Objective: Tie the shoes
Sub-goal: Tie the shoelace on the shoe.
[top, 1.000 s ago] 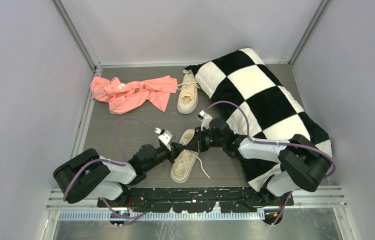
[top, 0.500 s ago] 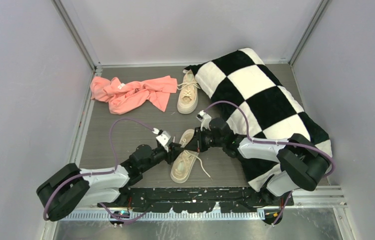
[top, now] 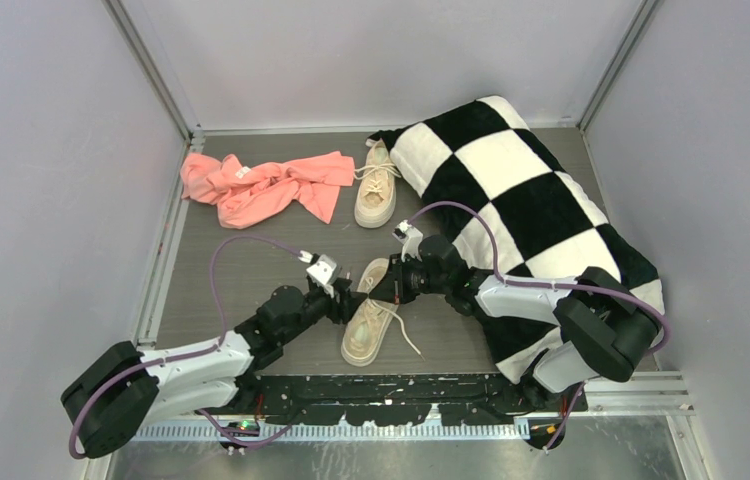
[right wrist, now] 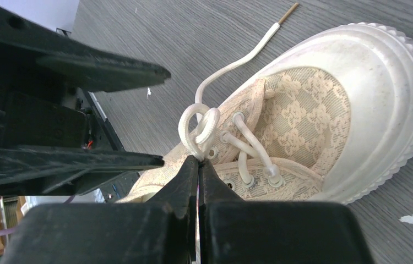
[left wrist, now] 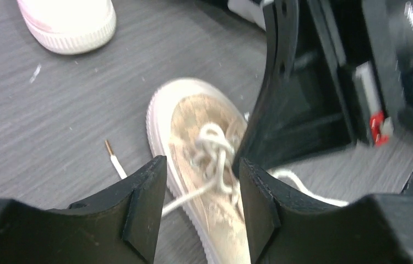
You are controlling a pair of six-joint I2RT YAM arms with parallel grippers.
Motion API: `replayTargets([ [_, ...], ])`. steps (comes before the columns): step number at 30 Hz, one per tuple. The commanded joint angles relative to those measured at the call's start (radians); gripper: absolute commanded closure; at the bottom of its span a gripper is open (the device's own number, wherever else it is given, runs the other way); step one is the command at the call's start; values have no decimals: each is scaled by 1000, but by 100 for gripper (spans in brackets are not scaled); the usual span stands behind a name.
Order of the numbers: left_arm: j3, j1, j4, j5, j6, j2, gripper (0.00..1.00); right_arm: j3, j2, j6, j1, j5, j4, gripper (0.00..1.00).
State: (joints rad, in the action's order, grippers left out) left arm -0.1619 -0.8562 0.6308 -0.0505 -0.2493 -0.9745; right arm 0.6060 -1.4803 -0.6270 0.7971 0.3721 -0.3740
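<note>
One beige shoe [top: 364, 330] lies near the arms, toe pointing away, its cream lace [right wrist: 196, 124] looped into a loose knot over the eyelets. My right gripper [right wrist: 199, 160] is shut, pinching the base of that loop. My left gripper [left wrist: 201, 170] is open, its fingers on either side of the knot [left wrist: 213, 144] and not touching it. A loose lace end [left wrist: 113, 157] trails on the floor to the left. The second shoe [top: 376, 188] stands farther back beside the pillow. In the top view the left gripper [top: 348, 297] and right gripper [top: 388, 283] meet over the near shoe.
A black-and-white checkered pillow [top: 521, 200] fills the right side, under the right arm. A pink cloth [top: 261, 187] lies at the back left. Grey walls with metal rails enclose the floor [top: 251, 270] on three sides.
My left gripper has gone from shut to open at the knot, and the left arm's elbow has swung toward the near left. The right gripper and the shoes have stayed put.
</note>
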Motion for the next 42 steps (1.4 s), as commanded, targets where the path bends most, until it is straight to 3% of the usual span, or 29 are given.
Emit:
replayTargets([
  [1, -149, 1, -88, -79, -65, -19, 47, 27, -4, 8, -2, -7, -60, 99],
  [6, -206, 16, -121, -75, -107, -15, 41, 30, -3, 8, -3, -4, -62, 99],
  [10, -304, 39, -280, -94, -157, -32, 38, 31, 3, 9, -2, -4, -62, 99],
  [16, -499, 48, -546, -83, -181, -170, 43, 29, 2, 7, -2, -3, -65, 99],
  [26, -650, 118, -708, 103, -240, -320, 56, 28, 9, 4, -2, -6, -62, 99],
  [32, -682, 118, -727, 161, -225, -351, 65, 30, 11, 2, -2, -8, -64, 99],
  [42, -724, 118, -816, 208, -198, -397, 67, 32, 8, -3, -2, -6, -71, 99],
])
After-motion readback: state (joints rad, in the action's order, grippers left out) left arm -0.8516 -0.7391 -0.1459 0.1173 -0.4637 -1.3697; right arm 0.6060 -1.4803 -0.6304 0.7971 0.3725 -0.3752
